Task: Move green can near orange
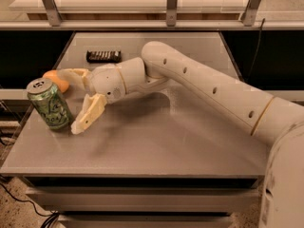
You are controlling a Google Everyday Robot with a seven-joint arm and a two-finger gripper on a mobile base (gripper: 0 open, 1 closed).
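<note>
At the table's [171, 146] left edge, the green can [49, 104] leans just before the orange [53, 79], at the fingertips of the gripper [67, 101], which gapes wide, holding nothing.

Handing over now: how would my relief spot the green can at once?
On the grey table, look to its left edge, where the arm's open pincer reaches. The green can stands tilted there, before the orange: slim, light green, silver-topped, unlike the round fruit or flat dark bar.
</note>
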